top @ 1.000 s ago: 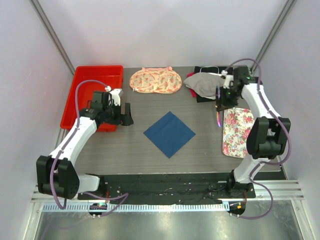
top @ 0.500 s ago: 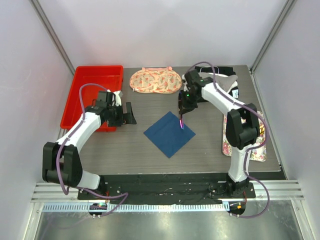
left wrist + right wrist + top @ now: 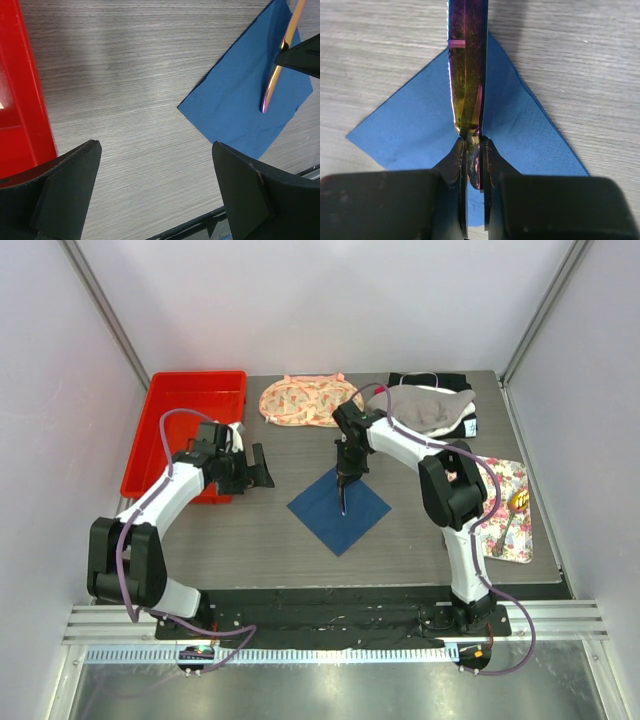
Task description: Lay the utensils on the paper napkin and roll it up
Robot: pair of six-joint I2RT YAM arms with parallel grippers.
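The dark blue paper napkin point(image 3: 318, 512) lies flat as a diamond in the middle of the table. My right gripper point(image 3: 346, 470) is over its far half, shut on one utensil point(image 3: 343, 498), a slender iridescent purple-gold piece that points down toward the napkin. In the right wrist view the utensil point(image 3: 467, 65) is pinched between the fingers point(image 3: 472, 145) above the napkin point(image 3: 415, 130). Other utensils point(image 3: 511, 512) lie on the floral mat at the right. My left gripper point(image 3: 262, 468) is open and empty, left of the napkin point(image 3: 240, 105), and sees the held utensil point(image 3: 280, 60).
A red tray point(image 3: 140, 455) stands at the back left, close behind my left gripper, its wall point(image 3: 25, 90) in the left wrist view. A peach floral cloth point(image 3: 310, 400) and a grey cloth point(image 3: 425, 408) lie at the back. The white floral mat point(image 3: 503, 542) is at the right.
My right arm has swung left from the floral mat to above the napkin, carrying the utensil. The left arm has barely moved.
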